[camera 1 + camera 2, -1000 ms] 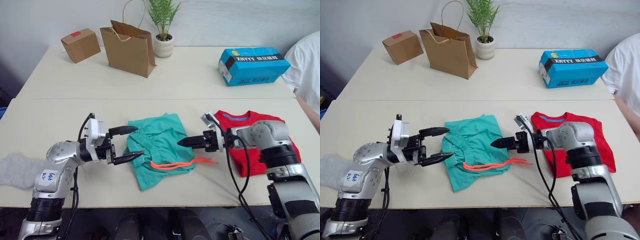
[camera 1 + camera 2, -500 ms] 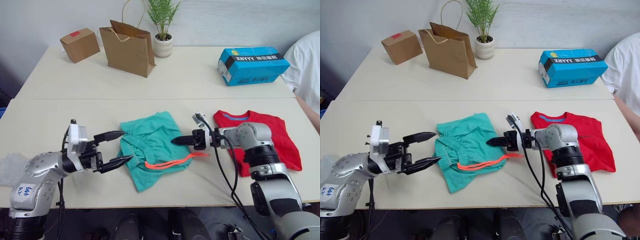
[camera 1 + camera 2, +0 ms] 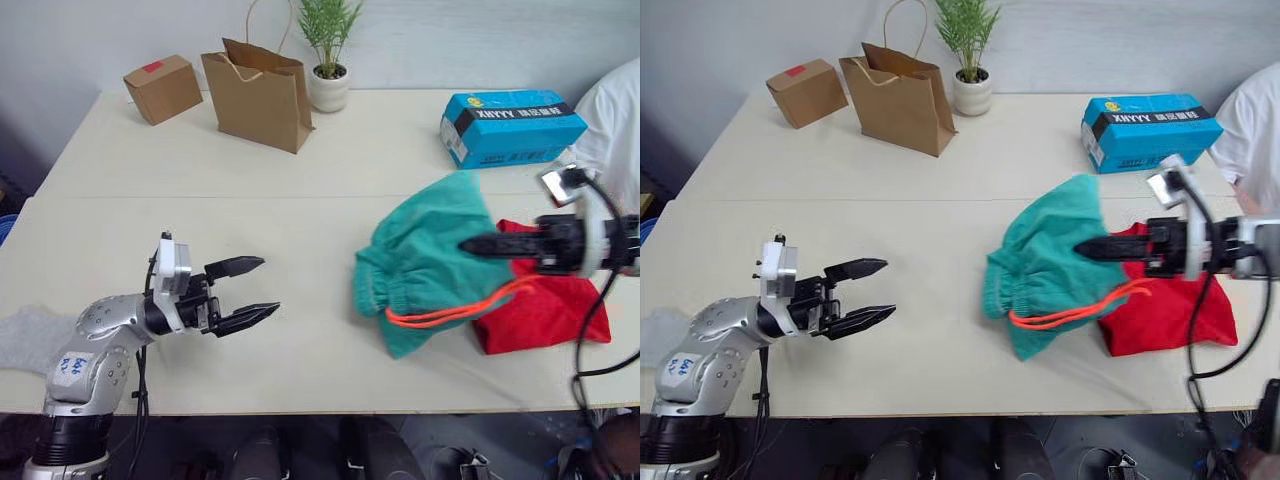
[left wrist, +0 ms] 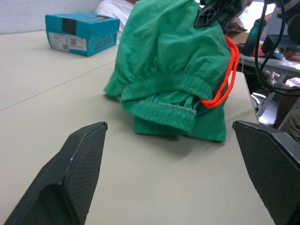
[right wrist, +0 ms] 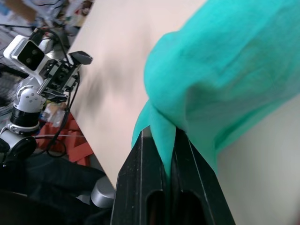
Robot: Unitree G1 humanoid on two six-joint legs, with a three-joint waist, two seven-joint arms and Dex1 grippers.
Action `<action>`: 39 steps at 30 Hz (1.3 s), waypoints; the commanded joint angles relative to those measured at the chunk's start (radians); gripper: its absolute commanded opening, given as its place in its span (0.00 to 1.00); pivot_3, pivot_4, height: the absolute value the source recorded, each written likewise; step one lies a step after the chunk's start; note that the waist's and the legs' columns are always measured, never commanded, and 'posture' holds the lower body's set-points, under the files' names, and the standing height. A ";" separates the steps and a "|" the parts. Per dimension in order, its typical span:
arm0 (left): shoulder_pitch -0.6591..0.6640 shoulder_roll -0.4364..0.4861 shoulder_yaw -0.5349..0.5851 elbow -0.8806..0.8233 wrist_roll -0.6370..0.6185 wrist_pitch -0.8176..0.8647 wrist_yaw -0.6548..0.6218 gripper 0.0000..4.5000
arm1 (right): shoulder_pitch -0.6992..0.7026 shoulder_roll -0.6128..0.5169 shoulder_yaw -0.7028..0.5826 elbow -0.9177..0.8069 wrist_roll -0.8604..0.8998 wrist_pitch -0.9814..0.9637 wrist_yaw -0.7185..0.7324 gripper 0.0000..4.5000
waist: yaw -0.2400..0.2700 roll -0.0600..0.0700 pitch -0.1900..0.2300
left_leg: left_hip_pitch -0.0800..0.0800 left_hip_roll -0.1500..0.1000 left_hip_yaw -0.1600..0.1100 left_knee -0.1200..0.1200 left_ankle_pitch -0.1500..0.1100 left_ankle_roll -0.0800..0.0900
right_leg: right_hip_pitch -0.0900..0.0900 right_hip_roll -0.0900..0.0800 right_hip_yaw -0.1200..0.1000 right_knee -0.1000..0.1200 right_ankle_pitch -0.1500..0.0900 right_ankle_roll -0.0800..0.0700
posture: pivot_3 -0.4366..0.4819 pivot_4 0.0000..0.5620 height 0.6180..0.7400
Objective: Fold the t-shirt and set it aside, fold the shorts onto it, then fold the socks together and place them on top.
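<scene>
while pinched in r gripper (image 3: 470, 244), shorts (image 3: 425, 260) over t-shirt (image 3: 545, 310)

Silver-grey jointed arms, black cables looping alongside; left claw (image 3: 243, 292) has black tapered fingers, white wrist block, blue-scribbled sticker.

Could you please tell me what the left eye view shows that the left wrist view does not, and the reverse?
The left eye view alone takes in the paper bag, the potted plant, the cardboard box and the red t-shirt under the shorts. The left wrist view alone gives a close look at the gathered waistband from table level. Both share the teal shorts, their orange drawstring, the blue box and the open left gripper.
</scene>
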 commanded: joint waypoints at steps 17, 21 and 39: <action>0.012 0.017 0.010 -0.026 0.006 -0.032 -0.010 1.00 | 0.060 0.018 0.252 0.840 -0.644 -1.040 0.101 0.00 | -0.006 0.005 0.003 | 0.002 0.000 0.007 0.003 0.001 -0.001 | -0.001 0.002 0.006 0.001 0.002 0.003 | 0.48 0.27 1.00; 0.030 0.029 0.016 -0.034 0.003 -0.031 -0.007 1.00 | 0.055 0.026 0.212 0.826 -0.639 -1.046 0.142 0.14 | -0.005 0.006 0.004 | 0.002 0.000 0.007 0.004 0.001 -0.001 | -0.001 0.002 0.007 0.002 0.001 0.003 | 0.48 0.27 1.00; 0.177 0.100 0.276 -0.038 0.039 -0.127 0.085 1.00 | 0.376 0.202 -0.110 0.068 -0.443 -1.528 0.322 1.00 | -0.017 0.002 0.003 | 0.004 0.001 0.005 0.002 0.001 -0.002 | 0.001 0.003 0.007 0.002 0.002 0.004 | 0.48 0.27 1.00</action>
